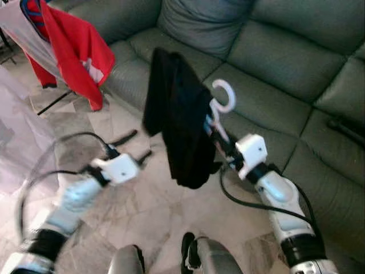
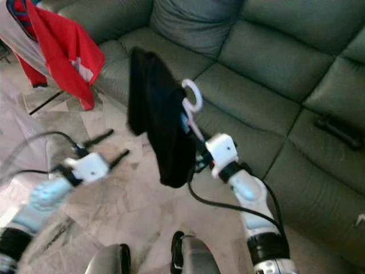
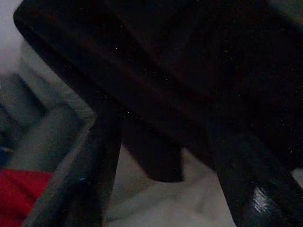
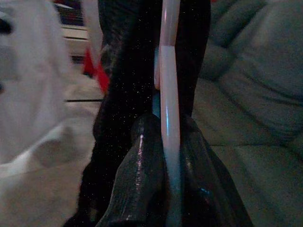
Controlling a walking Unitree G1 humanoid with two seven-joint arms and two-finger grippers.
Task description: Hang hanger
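On my left, a red garment (image 1: 77, 48) hangs over open marble floor (image 1: 154, 205). My left gripper (image 1: 132, 146) hovers there, fingers spread and empty. The white hanger (image 1: 219, 111), draped with a black garment (image 1: 179, 120), is held up before the green sofa (image 1: 274, 63), its hook pointing up, its stem slanting down into my right gripper (image 4: 163, 170), clamped on it.
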